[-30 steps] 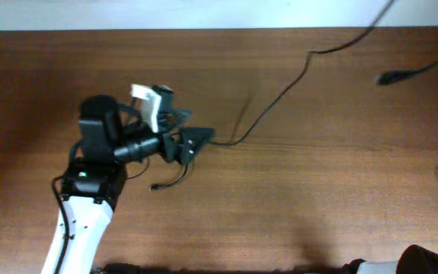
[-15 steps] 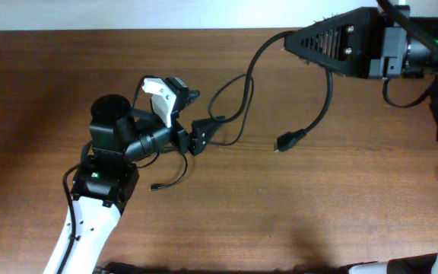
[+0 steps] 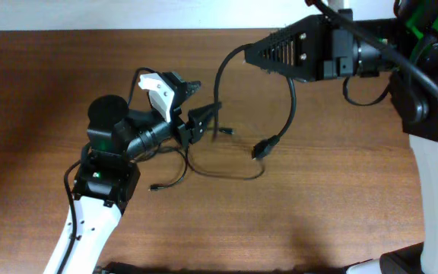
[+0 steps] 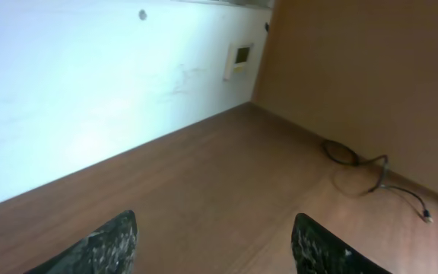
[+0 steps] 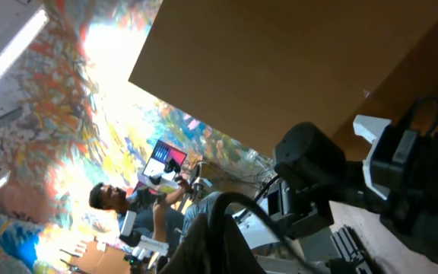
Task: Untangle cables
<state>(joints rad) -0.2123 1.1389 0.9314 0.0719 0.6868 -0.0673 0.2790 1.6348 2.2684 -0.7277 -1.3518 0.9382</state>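
My right gripper [image 3: 253,52] is shut on a thin black cable [image 3: 291,99] and holds it above the table's far middle. The cable hangs in two strands; one ends in a dangling plug [image 3: 261,148]. A slack length [image 3: 226,173] lies on the wood below, with a small plug [image 3: 154,187] at its left end. My left gripper [image 3: 207,118] is open, right beside the left hanging strand. The left wrist view shows its fingers [image 4: 215,236] open with nothing between them. In the right wrist view the cable [image 5: 217,209] runs out of the shut fingers [image 5: 223,232].
Brown wooden table [image 3: 341,213] with a white wall along the far edge. In the left wrist view another thin cable [image 4: 371,171] lies coiled on the wood far off. The left arm's base [image 3: 101,183] stands at the front left.
The right arm came in from the right and moved left, carrying the cable in the air. The dangling plug shifted left. The left gripper turned slightly upward, staying open.
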